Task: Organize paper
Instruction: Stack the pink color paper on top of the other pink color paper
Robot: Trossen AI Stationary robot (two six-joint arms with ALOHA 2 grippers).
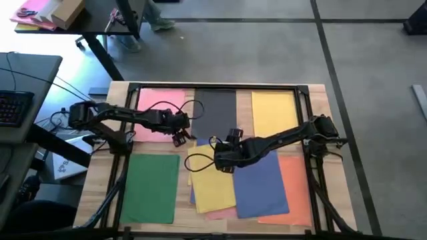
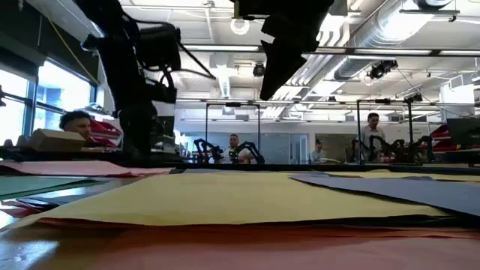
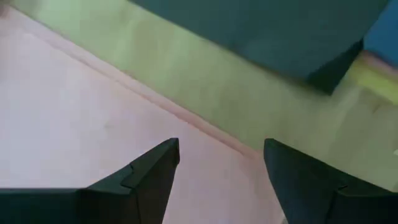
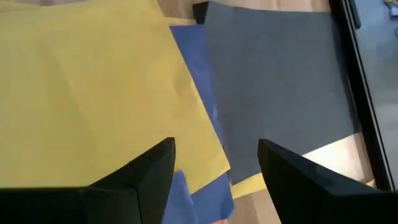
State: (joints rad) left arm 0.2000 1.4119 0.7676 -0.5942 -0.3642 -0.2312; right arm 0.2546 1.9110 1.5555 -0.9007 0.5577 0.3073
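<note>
Yellow paper sheet [image 2: 225,199], nearest: thin, limp, slippery; lift by an overhanging edge. Right gripper [image 4: 214,171] above it, left gripper [image 3: 221,168] over pink sheet [image 3: 68,118]; both fingers spread, empty.

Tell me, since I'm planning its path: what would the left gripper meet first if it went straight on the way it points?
Probably the pink sheet, near its edge by the bare table. The open left gripper faces down at it; depth is unclear.
</note>
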